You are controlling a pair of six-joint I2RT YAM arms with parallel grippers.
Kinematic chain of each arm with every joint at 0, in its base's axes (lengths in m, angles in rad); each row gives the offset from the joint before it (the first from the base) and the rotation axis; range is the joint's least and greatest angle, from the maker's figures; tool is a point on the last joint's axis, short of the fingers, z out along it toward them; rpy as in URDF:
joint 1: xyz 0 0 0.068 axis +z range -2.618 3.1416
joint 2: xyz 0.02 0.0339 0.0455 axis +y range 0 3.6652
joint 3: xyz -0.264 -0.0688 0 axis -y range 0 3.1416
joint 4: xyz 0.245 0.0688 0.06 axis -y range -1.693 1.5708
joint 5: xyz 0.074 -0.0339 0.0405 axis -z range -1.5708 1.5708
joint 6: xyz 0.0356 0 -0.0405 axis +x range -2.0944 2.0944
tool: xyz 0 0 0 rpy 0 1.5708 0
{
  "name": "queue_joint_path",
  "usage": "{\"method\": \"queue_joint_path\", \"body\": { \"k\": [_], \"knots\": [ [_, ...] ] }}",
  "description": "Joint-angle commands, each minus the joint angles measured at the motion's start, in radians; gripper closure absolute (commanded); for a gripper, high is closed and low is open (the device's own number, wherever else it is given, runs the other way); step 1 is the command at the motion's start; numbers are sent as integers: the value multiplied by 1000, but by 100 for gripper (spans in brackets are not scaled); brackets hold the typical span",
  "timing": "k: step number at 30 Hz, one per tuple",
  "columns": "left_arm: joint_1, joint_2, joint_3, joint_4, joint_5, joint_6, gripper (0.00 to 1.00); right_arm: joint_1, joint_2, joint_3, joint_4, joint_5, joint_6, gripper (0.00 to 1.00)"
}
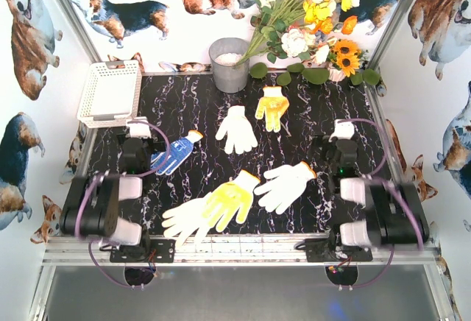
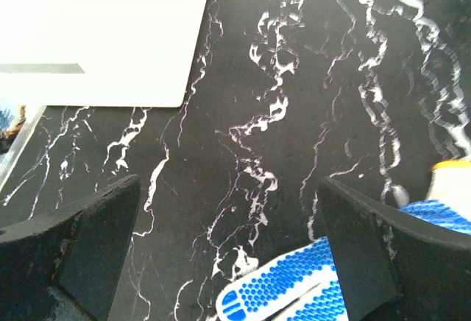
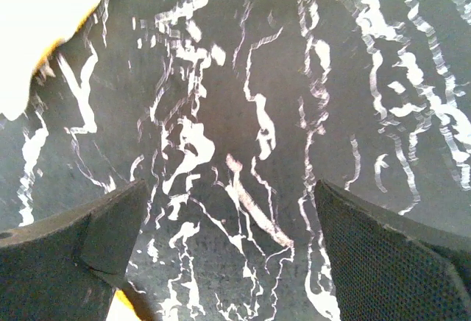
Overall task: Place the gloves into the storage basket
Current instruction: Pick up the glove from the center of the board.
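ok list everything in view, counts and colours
white gloves: three, white, one orange-cuffed; middle and near edge
yellow gloves: two, yellow; far middle, near middle
blue glove: one, blue, orange-edged cuff; left side
storage basket: one, white; far left corner
bucket: one, grey; far edge
flowers: one bunch, yellow, white, orange; far right
table: one, black marble
left gripper: one, black; open
right gripper: one, black; open

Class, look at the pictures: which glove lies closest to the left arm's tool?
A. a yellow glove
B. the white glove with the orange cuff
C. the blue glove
C: the blue glove lies right beside the left tool and shows at the foot of the left wrist view, while the others lie farther off.
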Motion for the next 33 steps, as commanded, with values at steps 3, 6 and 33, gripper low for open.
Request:
{"method": "queue_joint_path", "body": {
  "k": [3, 6, 33],
  "knots": [
    [-78, -354, 141, -501, -189, -122, 0, -2, -439, 139, -455, 159, 209, 0],
    [-85, -465, 222, -702, -175, -228, 0, -3, -582, 179, -624, 74, 267, 0],
    [-85, -525, 599, -1201, -27, -133, 0, 102, -171, 384, -1315, -143, 661, 27]
  ]
}}
